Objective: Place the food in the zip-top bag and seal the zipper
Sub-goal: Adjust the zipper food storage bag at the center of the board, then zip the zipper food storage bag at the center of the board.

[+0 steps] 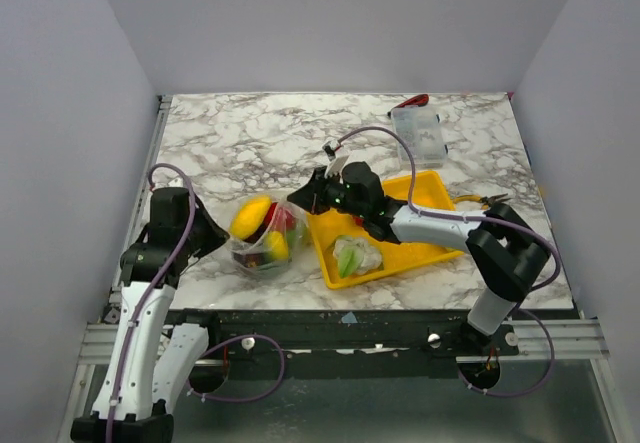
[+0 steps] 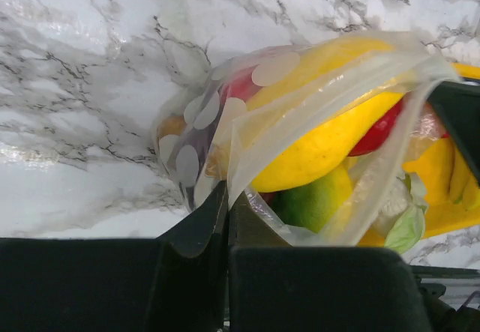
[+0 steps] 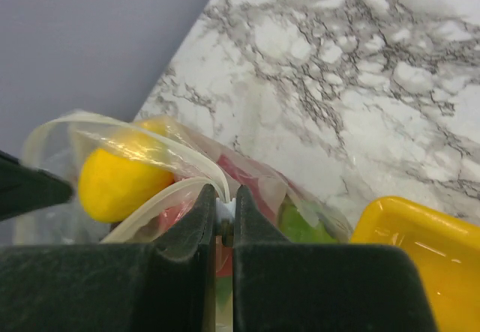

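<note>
Zip-top bag (image 1: 265, 248) mostly filled, mouth unsealed, some pieces left out

Most of the food (image 1: 253, 217) sits inside the bag, which lies on the marble table (image 1: 250, 143) just at 9 o'clock of the yellow tray (image 1: 425, 201). A large yellow piece, something red and a green one show through the film. A white-and-green cauliflower piece (image 1: 356, 256) lies in the tray's 7 o'clock corner, outside the bag, so filling looks unfinished. The zipper (image 2: 330, 96) is not closed: in the right wrist view its two strips part from the pinch and gape over the yellow piece. By my judgement, all of the sealing is left to do.

The left gripper (image 2: 227, 203) reaches in from 9 o'clock, its jaws pressed together on the bag's mouth edge at that end. The right gripper (image 3: 223, 206) comes across the tray from 4 o'clock with the arm stretched low. Its jaws pinch the zipper's end at the bag's 1 o'clock corner. Between them, the bag is held at both ends of its mouth.
</note>
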{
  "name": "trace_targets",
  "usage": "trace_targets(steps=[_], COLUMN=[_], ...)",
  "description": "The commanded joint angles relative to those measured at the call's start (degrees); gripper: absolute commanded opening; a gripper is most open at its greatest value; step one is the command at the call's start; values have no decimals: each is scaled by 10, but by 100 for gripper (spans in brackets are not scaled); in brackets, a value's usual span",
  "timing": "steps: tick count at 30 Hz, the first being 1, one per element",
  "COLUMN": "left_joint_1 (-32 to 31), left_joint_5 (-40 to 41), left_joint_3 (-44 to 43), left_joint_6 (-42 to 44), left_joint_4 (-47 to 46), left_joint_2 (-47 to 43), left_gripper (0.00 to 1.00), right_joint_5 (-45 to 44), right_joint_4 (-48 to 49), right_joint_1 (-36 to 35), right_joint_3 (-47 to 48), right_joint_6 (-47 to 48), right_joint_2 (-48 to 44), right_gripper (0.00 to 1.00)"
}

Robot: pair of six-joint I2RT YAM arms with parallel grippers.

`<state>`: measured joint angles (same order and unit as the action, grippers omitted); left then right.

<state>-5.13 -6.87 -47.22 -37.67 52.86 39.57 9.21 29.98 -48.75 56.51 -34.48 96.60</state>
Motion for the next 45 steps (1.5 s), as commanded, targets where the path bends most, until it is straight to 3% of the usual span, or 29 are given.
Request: trace_targets(steps=[1,4,7,11,14,19,23,25,31,34,38,45], left_joint_1=[11,11,12,21,33,39,40,40,37,-17,-182,-249], left_joint_5=[36,64,97,111,118,151,163,110,-91,-172,-51,-39], left_joint_3=[-126,-173,-134,-85,-70,-72,-98,-112,-112,-83,-69,-19], left_joint_6=[40,55,67,80,85,98,119,148,204,255,401,565], left_joint_4=[-4,-1,-6,6,-3,1,22,11,-121,-220,-263,-277], left_joint_2=[-35,-43,-46,-25,-33,-45,-52,-66,-95,-75,-24,-5], left_gripper=[0,0,0,0,0,1,42,57,66,72,76,81], right_joint_5=[5,2,17,42,108,168,178,186,219,237,261,275], right_joint_4=[-39,-79,-67,20,105,155,159,134,13,-42,-101,-99], right_joint_1=[2,0,-2,-2,-2,-2,0,2,5,4,5,12], right_joint_3=[33,52,24,-51,-87,-107,-118,-100,-8,33,80,82], right_joint_6=[9,24,33,33,37,58,77,73,48,34,22,-10], right_joint_2=[-7,-52,-92,-106,-86,-71,-78,-76,-60,-46,-18,-5], right_gripper=[0,0,0,0,0,0,0,0,0,0,0,0])
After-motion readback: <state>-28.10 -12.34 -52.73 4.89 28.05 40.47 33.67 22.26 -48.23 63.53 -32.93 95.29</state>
